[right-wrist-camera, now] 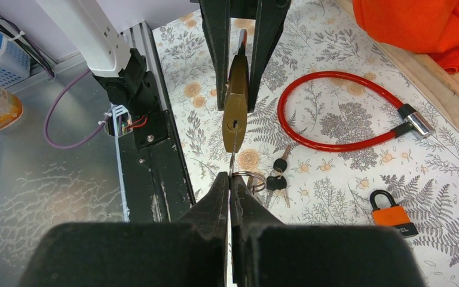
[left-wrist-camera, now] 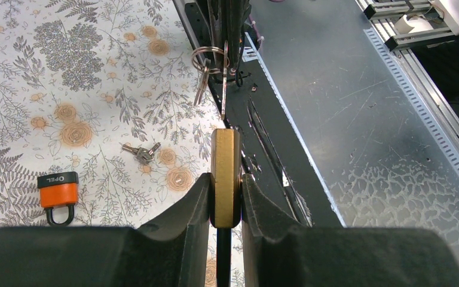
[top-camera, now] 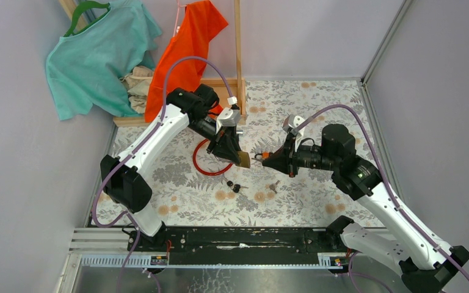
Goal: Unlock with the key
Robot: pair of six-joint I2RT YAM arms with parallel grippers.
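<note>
Two grippers meet nose to nose above the floral-patterned table (top-camera: 317, 195). The left gripper (left-wrist-camera: 225, 194) is clenched on a rectangular brass padlock (left-wrist-camera: 225, 158), its black fingers (left-wrist-camera: 188, 203) pressing the lock's flat sides so that the keyhole end points away from the wrist towards the other arm. The right gripper (right-wrist-camera: 229, 179) is pinched tight on a thin silver key (right-wrist-camera: 231, 164), whose blade sticks straight out ahead of its fingertips; a steel key ring (left-wrist-camera: 209, 57) with spare keys hangs just below those fingers. Seen from the right wrist, the keyhole (right-wrist-camera: 233, 125) is uncovered, and the key's tip lies just beneath it, against the padlock's lower edge, so the key is not yet in.

On the table below the right gripper lies a bunch of black-headed keys (right-wrist-camera: 278, 179), with a red looped cable lock (right-wrist-camera: 333, 146) beyond and to its left. A small orange padlock (right-wrist-camera: 392, 215) lies further right, apart from the cable.
</note>
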